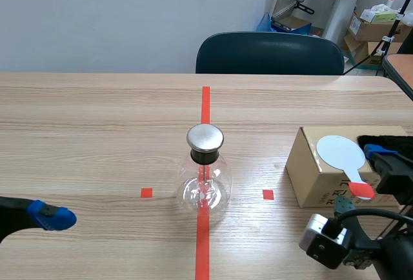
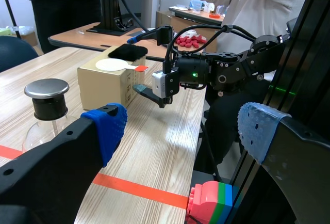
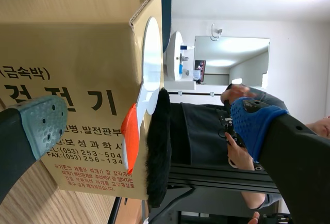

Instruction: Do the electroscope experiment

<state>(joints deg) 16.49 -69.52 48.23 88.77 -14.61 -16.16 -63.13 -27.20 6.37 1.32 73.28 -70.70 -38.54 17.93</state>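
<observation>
Your left claw (image 2: 181,131) is partly open and holds nothing, its blue pads (image 2: 107,127) apart, high over the wooden table (image 1: 97,131). The electroscope (image 1: 204,182), a clear glass flask with a black neck and a flat metal cap (image 1: 205,137), stands upright ahead of this claw, off to the outer side of its left finger, on the red tape line. Nothing touches it.

Your right claw (image 3: 149,126) is wide open and empty, turned on its side. Straight ahead of it, between the lines of its two fingers, is the cardboard box (image 3: 77,53). A white disc paddle (image 1: 342,153) with an orange handle (image 3: 130,139) lies on the box top, and a black fur cloth (image 3: 159,146) lies right against it on the right side. Whether the pads touch the box, you cannot tell.

On the box face toward this claw you can read "금속박)" and, in large letters, "전 기". Smaller Korean lines follow, with phone and fax numbers beneath.

Past the right arm in the left wrist view stands a person in a white top (image 2: 247,2).
</observation>
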